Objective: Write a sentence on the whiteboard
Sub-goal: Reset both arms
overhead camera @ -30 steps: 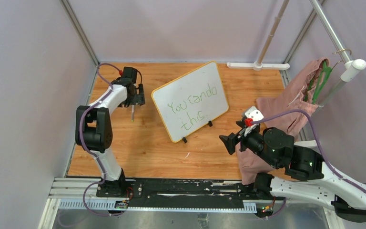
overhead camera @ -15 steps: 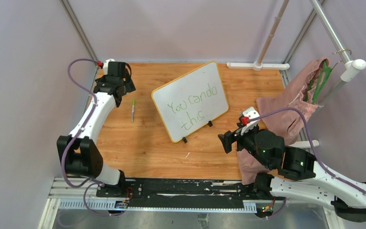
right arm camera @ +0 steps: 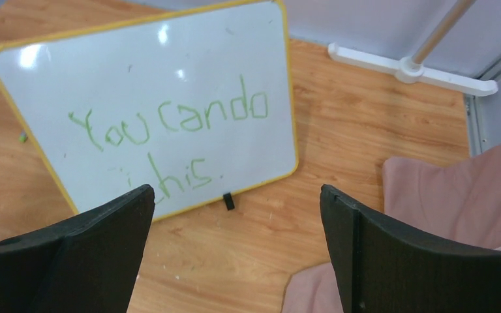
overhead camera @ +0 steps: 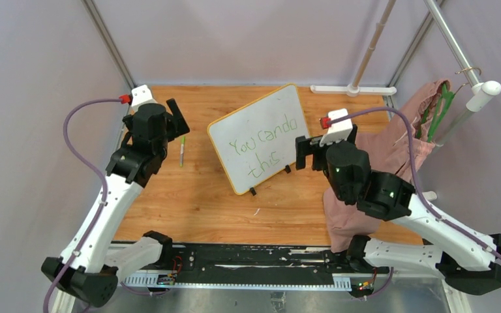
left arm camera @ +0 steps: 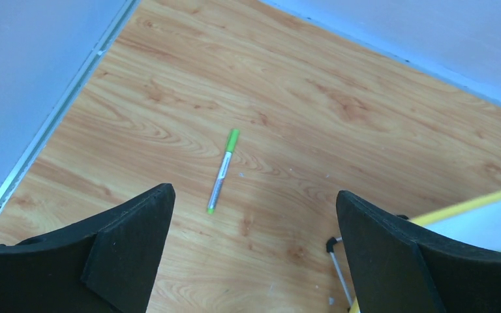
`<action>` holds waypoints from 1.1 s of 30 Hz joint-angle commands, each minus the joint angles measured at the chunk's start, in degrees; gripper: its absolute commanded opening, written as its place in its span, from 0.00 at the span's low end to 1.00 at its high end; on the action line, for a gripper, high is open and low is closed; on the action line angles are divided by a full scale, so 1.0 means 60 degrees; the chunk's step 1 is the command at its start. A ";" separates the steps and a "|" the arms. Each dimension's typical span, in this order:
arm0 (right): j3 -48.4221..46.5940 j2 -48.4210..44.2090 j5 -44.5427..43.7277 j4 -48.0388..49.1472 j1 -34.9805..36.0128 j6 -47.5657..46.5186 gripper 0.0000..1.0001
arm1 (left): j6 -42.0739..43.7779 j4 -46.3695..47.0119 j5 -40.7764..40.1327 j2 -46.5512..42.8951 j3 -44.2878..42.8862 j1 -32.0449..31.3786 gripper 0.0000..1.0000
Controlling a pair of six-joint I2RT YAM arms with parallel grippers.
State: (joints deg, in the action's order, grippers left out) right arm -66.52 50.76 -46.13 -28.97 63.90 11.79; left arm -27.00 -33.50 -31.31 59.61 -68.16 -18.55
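Observation:
The whiteboard [overhead camera: 259, 124] stands tilted at the table's middle on two small black feet, its rim yellow. The sentence [overhead camera: 264, 145], green lettering "You can do this", fills two lines; the right wrist view shows the whiteboard [right arm camera: 169, 65] and the sentence [right arm camera: 169, 124] too. A green marker [overhead camera: 182, 150] lies on the wood left of the board, and in the left wrist view the marker [left arm camera: 223, 171] is below and ahead of the jaws. My left gripper [overhead camera: 177, 117] hovers open and empty above it. My right gripper [overhead camera: 305, 153] hangs open and empty at the board's lower right corner.
A pink garment [overhead camera: 391, 150] on a green hanger [overhead camera: 440, 111] drapes over the right side of the table, under my right arm. A white pole stand's base [overhead camera: 353, 90] sits at the back. Grey walls close the left, back and right.
My left arm has lifted and pulled back from the marker, which stays on the wood. My right arm has swung up and forward toward the board's right edge.

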 commanded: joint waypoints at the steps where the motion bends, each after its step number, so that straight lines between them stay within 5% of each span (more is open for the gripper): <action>1: -0.1081 0.0461 0.0841 0.0137 -0.1439 -0.0128 1.00 | 0.0005 0.0054 -0.0629 -0.0727 0.0259 -0.0673 1.00; 5: -0.1984 0.1198 0.1682 -0.0213 -0.2709 0.0430 1.00 | -0.0387 -0.0788 -0.0933 -0.0650 -0.0171 -0.1240 1.00; 13: -0.3641 0.2123 0.1150 -0.0240 -0.2930 -0.0184 0.98 | -0.3223 -0.0923 -0.0193 -0.1939 -0.0170 -0.1552 1.00; 19: -0.4133 0.1206 0.0679 0.1221 -0.2901 -0.1389 0.95 | -0.0429 -0.0791 0.3036 -0.1097 -0.2516 -0.1597 1.00; 25: -0.3363 -0.0290 0.0407 0.1756 -0.2865 -0.2659 0.94 | 0.1517 0.0644 0.5034 -0.1627 -0.1873 -0.1597 1.00; 33: -0.1597 -0.1821 0.1201 0.1826 -0.2856 -0.3190 0.96 | 0.2567 0.0048 0.3968 -0.2236 -0.1548 -0.1597 1.00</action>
State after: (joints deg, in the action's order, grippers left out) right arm -80.95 41.58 -42.52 -18.26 47.07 -3.60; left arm -16.47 -32.69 -5.19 47.66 -76.90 -27.86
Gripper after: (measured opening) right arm 0.958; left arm 0.997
